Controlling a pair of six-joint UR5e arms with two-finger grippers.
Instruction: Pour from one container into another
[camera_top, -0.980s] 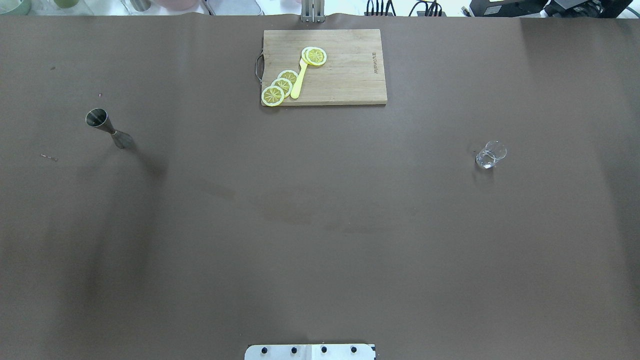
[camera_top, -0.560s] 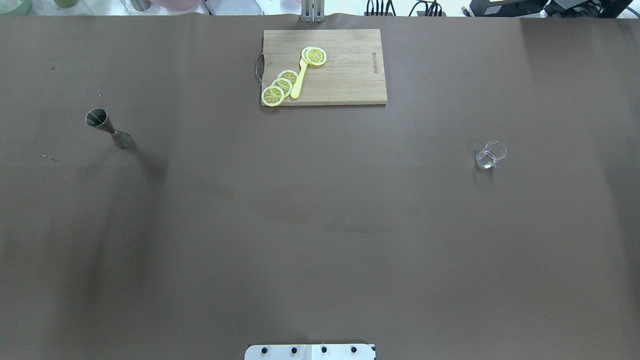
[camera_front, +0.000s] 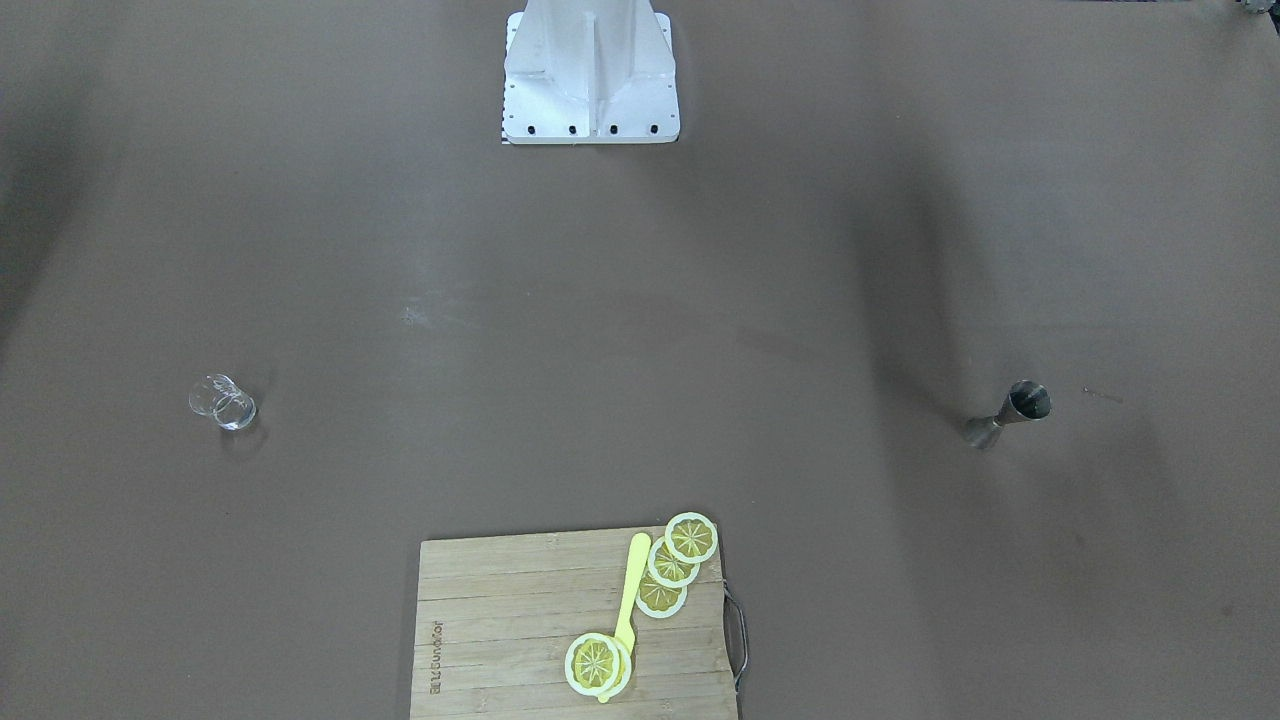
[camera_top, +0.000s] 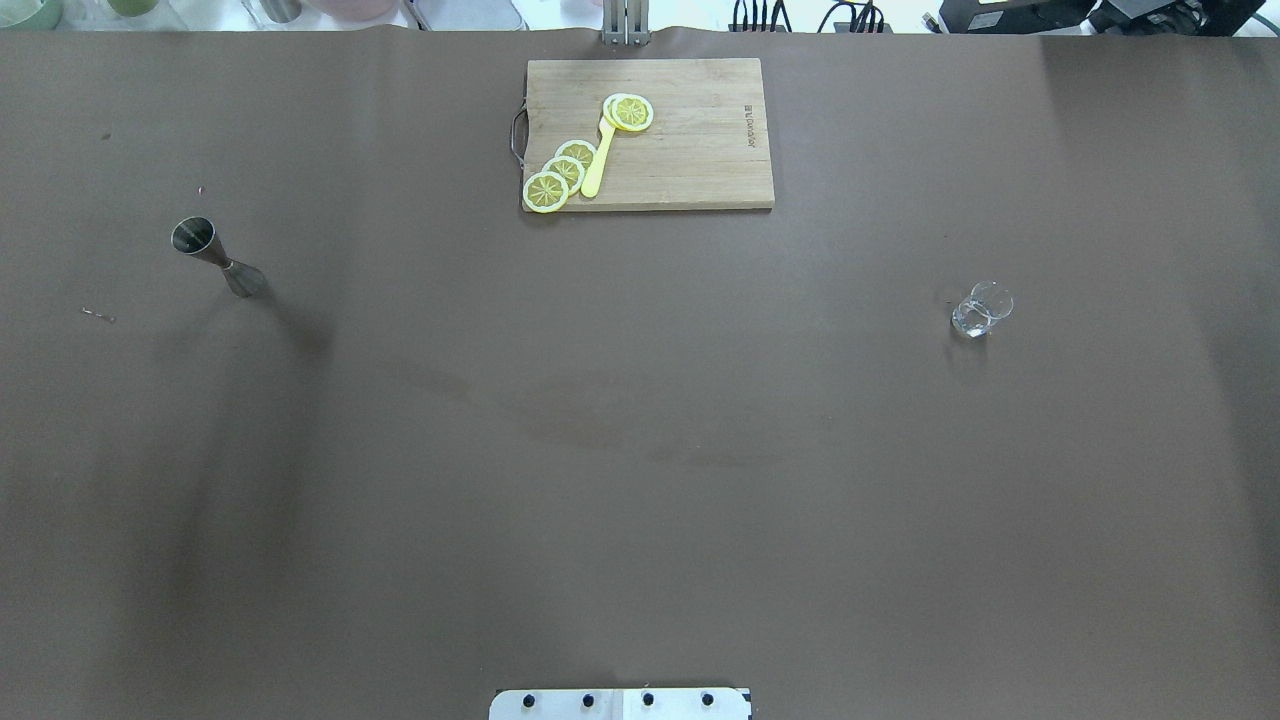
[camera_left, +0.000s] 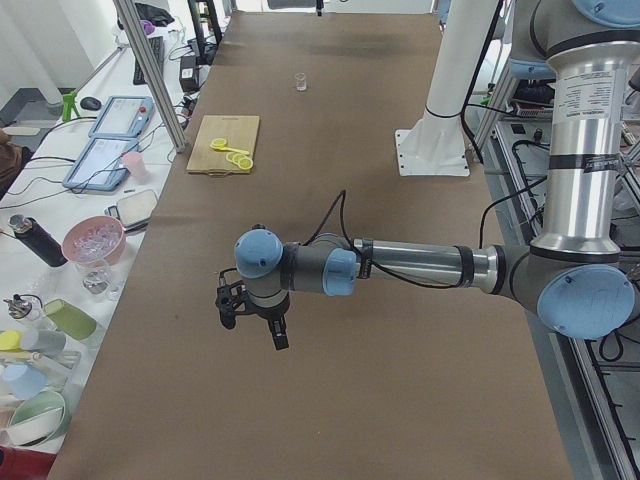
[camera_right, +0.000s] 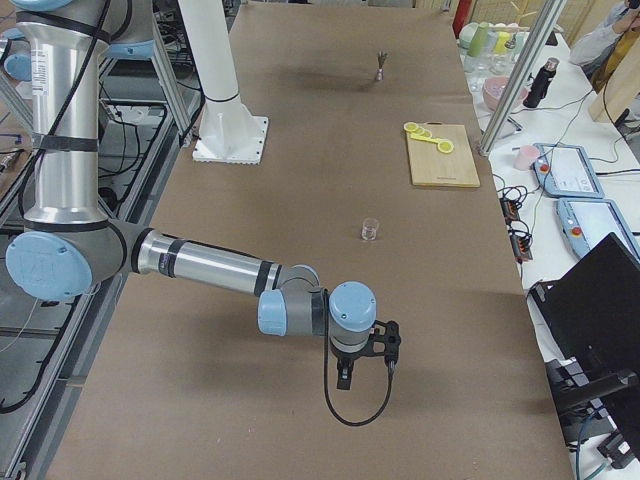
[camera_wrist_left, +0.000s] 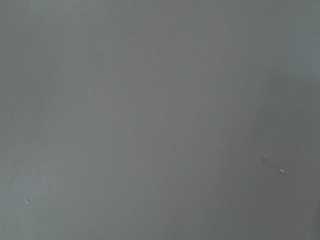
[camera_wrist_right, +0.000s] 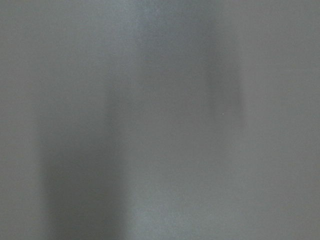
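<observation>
A steel hourglass-shaped jigger (camera_top: 215, 258) stands upright on the brown table at the left, also visible as the jigger (camera_front: 1008, 412) in the front view. A small clear glass (camera_top: 981, 309) stands at the right, the same glass (camera_front: 222, 402) across the table. Both grippers are outside the overhead and front views. My left gripper (camera_left: 252, 324) hangs over bare table in the left side view. My right gripper (camera_right: 366, 368) hangs over bare table nearer than the glass (camera_right: 370, 229) in the right side view. Both are open. Both wrist views show only table.
A wooden cutting board (camera_top: 690, 150) with lemon slices (camera_top: 560, 172) and a yellow utensil (camera_top: 598, 160) lies at the far middle. The white robot pedestal (camera_front: 590, 70) stands at the near edge. Side benches hold cups, bowls and tablets (camera_left: 105, 140).
</observation>
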